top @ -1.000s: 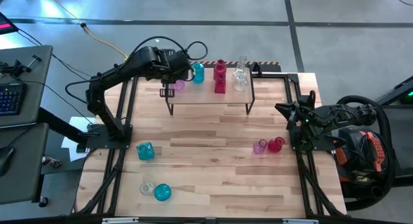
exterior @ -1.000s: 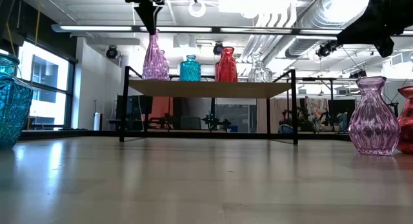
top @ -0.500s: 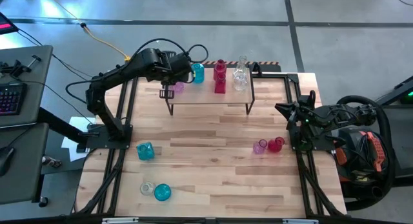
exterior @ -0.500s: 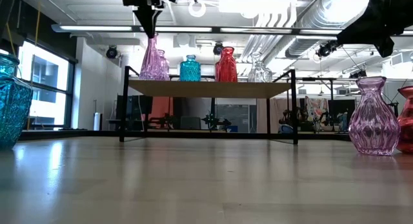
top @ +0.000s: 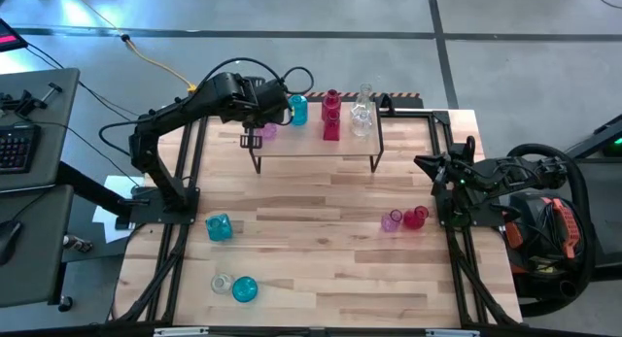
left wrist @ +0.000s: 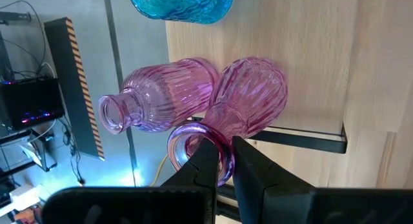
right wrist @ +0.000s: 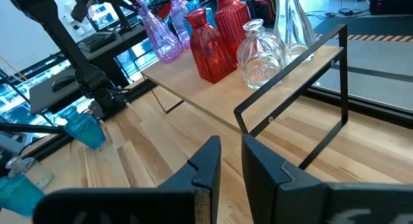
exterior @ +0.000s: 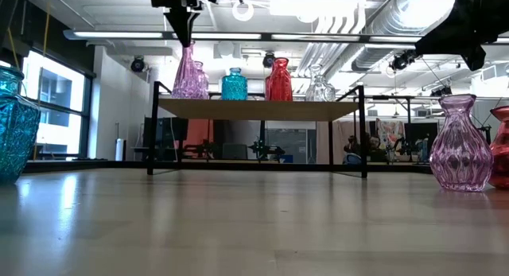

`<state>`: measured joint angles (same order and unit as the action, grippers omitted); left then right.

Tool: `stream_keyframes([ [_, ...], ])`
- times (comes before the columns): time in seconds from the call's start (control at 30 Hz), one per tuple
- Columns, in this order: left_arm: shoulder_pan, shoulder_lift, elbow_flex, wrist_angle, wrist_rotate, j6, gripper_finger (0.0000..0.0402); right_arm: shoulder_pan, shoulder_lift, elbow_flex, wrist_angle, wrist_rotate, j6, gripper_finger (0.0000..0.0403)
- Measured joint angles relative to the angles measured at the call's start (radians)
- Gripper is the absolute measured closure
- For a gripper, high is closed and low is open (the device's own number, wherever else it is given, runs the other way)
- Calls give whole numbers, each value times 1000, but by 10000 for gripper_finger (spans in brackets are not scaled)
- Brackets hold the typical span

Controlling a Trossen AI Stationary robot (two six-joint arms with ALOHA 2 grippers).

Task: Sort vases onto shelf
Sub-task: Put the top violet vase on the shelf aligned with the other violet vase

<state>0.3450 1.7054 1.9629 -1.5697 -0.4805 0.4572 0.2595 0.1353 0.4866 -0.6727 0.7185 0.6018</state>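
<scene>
Vases of translucent glass are sitting in two groups: some on the small light-wood shelf (top: pixel 316 141) with thin black wire legs at the far side of the bench (top: pixel 321 259), the rest scattered on the bench top. On the shelf, the ribbed pink bottle-shaped vase (left wrist: pixel 248 101) at the left end is standing upright with the left hand (left wrist: pixel 224 161) pinching its flared rim from above, the dark fingers (left wrist: pixel 206 161) pressed onto the glass lip. A second ribbed pink vase (left wrist: pixel 158 95) is standing just beside it and touching it, with a teal vase (exterior: pixel 234 84) near them, then a red ribbed vase (exterior: pixel 278 79) and clear glass vases (exterior: pixel 320 86) toward the shelf's right end. Down on the bench, a small pink bulbous vase (top: pixel 391 220) and a red vase (top: pixel 415 217) are sitting touching each other near the right side, a square teal vase (top: pixel 219 227) is standing near the left side, and a clear vase (top: pixel 223 283) and a round teal vase (top: pixel 245 289) are standing together at the near left. The right hand (right wrist: pixel 231 161) is waiting above the bench's right edge, facing the shelf, its fingers nearly pressed together with a narrow gap and nothing between them.
</scene>
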Motion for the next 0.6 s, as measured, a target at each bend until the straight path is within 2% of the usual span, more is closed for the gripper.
stream_keyframes([
  [0.6,2,0,0,-1,3,16,384,0,0,0,0,0,0,359],
])
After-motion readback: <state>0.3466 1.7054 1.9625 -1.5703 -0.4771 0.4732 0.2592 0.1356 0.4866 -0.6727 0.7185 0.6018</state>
